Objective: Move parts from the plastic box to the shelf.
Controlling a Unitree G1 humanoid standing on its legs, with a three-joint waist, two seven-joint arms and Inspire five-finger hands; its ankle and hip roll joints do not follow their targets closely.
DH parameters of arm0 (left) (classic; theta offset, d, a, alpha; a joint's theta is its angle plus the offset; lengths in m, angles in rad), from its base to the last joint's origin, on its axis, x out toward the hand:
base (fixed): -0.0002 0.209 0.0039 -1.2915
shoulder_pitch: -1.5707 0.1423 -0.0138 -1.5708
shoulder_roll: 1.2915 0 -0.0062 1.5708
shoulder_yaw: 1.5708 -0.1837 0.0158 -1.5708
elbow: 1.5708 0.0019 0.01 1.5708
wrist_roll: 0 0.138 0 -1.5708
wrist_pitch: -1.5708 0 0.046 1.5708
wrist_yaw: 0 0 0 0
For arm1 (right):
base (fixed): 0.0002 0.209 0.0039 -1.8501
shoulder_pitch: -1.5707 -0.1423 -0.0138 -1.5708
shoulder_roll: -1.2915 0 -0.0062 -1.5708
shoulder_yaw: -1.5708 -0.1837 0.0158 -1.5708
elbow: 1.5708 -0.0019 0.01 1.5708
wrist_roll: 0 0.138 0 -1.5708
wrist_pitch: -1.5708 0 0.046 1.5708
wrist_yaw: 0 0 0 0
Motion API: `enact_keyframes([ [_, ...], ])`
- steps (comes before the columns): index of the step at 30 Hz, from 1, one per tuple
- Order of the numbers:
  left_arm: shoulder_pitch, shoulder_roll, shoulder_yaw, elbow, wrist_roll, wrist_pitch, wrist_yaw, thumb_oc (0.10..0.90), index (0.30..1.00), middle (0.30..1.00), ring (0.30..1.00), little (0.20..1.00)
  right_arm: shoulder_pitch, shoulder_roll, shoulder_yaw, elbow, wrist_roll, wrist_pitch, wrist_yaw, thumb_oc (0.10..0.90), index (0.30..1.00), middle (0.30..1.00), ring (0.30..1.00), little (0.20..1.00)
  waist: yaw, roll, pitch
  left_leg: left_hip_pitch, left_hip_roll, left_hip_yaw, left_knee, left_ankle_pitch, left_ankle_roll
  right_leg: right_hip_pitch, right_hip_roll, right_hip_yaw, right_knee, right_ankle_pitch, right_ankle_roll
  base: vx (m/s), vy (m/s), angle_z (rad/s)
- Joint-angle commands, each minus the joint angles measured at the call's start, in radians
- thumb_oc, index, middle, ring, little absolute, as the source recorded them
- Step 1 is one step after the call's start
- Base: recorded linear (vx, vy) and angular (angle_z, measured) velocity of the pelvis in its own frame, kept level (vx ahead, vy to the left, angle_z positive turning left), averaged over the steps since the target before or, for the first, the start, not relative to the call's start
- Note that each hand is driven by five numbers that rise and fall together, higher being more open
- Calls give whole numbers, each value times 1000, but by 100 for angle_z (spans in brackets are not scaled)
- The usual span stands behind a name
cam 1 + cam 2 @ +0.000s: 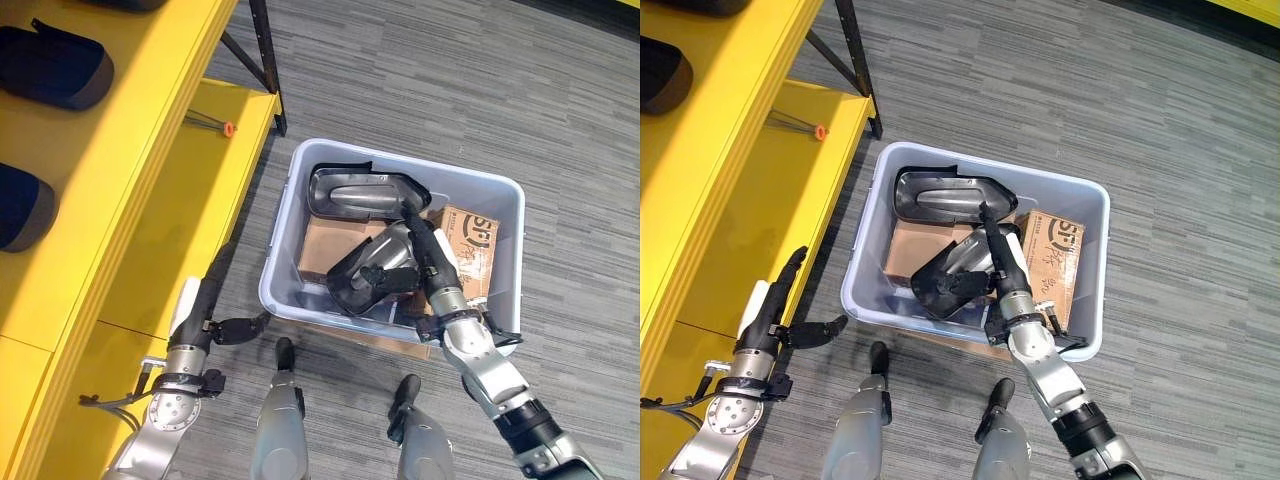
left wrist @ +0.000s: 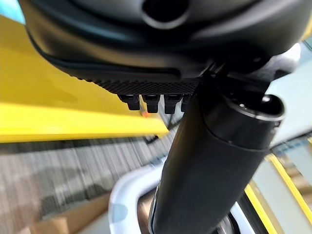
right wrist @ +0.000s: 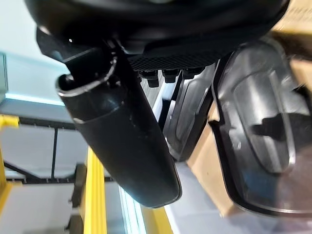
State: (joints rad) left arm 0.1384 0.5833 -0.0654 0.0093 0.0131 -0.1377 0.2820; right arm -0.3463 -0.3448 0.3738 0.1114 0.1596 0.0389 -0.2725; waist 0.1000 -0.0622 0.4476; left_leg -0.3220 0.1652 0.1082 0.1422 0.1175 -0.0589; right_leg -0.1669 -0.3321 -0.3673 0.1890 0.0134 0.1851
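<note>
R hand (image 1: 425, 262) flat, inside plastic box (image 1: 300, 170)

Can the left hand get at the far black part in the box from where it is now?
Probably not directly. The left hand is open outside the plastic box, by its near-left corner; the far black part lies across the box, past its wall and the right hand.

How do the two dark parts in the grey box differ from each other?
The far part lies open side up against the box's far wall, showing a shiny silver-grey hollow; nothing touches it. The near part sits tilted on the cardboard, mostly shiny silver-grey inside with black edges, with the right hand reaching onto it. The far part looks longer and flatter. Both are dark moulded shells with silver-grey areas.
</note>
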Motion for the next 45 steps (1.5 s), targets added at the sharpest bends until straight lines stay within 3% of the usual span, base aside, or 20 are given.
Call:
enact_keyframes([
  [1,-21,49,99,-89,-18,-58,69,900,1000,1000,1000,1000,-127,49,-7,4,-7,-48,-47,900,1000,1000,1000,1000,11,-39,-26,11,-4,-9,108,-166,9,2,20,47,-51,37,-26,-19,17,15],
  [9,-55,111,82,-104,50,-52,87,900,1000,1000,1000,1000,-255,106,12,148,39,-48,-98,900,1000,1000,1000,1000,54,-29,12,-24,-17,-31,142,-175,15,-8,7,28,-28,36,-24,-2,20,13],
  [10,-56,110,77,-106,45,-52,88,900,1000,1000,1000,1000,-263,113,12,163,40,-47,-104,900,1000,1000,1000,1000,58,-27,10,-17,-15,-42,142,-199,8,-1,12,34,-25,19,-15,2,21,11],
  [11,-58,110,76,-107,44,-52,88,900,1000,1000,1000,1000,-265,112,11,164,40,-48,-105,900,1000,1000,1000,1000,58,-28,15,-28,-18,-33,144,-177,15,-8,7,24,-28,36,-24,92,11,10],
  [13,-65,110,57,-100,44,-49,95,900,1000,1000,1000,1000,-287,126,7,196,35,-44,-133,900,1000,1000,1000,1000,64,-26,20,-27,-17,-45,148,-201,10,-4,11,29,-24,21,-14,13,26,15],
  [14,-67,111,56,-100,44,-50,95,900,1000,1000,1000,1000,-289,126,6,197,35,-45,-134,900,1000,1000,1000,1000,64,-27,25,-38,-21,-37,149,-179,17,-11,6,19,-27,38,-23,-71,31,19],
  [17,-65,115,30,-110,54,-48,112,900,1000,1000,1000,1000,-337,151,-18,259,-11,-40,-217,900,1000,1000,1000,1000,73,-18,38,-47,-21,-50,172,-211,14,-12,10,27,-16,21,-14,57,39,8],
  [25,-98,130,-28,-92,66,-52,151,900,1000,1000,1000,1000,-447,184,-55,400,-57,-32,-332,900,1000,1000,1000,1000,83,-9,57,-69,-29,-53,182,-217,20,-25,6,29,-16,25,-13,10,37,3],
  [27,-111,134,-42,-99,69,-56,160,900,1000,1000,1000,1000,-467,180,-56,431,-100,-25,-353,900,1000,1000,1000,1000,84,-7,63,-76,-32,-56,185,-220,22,-29,4,32,-17,28,-12,-21,54,7],
  [28,-122,134,-56,-97,72,-61,171,900,1000,1000,1000,1000,-481,180,-55,462,-129,-17,-371,900,1000,1000,1000,1000,81,-6,71,-89,-40,-45,183,-195,32,-39,-3,23,-23,48,-21,10,35,5],
  [29,-122,134,-56,-96,72,-61,171,900,1000,1000,1000,1000,-481,181,-55,463,-129,-17,-371,900,1000,1000,1000,1000,82,-5,66,-79,-37,-55,183,-218,24,-31,2,33,-21,32,-11,-63,62,6],
  [30,-127,134,-61,-94,79,-58,176,900,1000,1000,1000,1000,-485,184,-54,473,-137,-14,-377,900,1000,1000,1000,1000,80,-6,72,-91,-40,-44,186,-196,32,-39,-3,23,-23,49,-21,13,42,3],
  [37,-143,127,-101,-88,111,-49,202,900,1000,1000,1000,1000,-475,196,-40,555,-226,16,-424,900,1000,1000,1000,1000,67,-7,72,-104,-48,-40,191,-203,37,-49,-5,34,-34,55,-18,-1,32,1],
  [45,-167,121,-118,-85,127,-47,212,900,1000,1000,1000,1000,-445,208,-1,530,-267,18,-396,900,1000,1000,1000,1000,52,-15,72,-116,-49,-34,202,-209,40,-61,-9,46,-32,59,-18,-4,17,0],
])
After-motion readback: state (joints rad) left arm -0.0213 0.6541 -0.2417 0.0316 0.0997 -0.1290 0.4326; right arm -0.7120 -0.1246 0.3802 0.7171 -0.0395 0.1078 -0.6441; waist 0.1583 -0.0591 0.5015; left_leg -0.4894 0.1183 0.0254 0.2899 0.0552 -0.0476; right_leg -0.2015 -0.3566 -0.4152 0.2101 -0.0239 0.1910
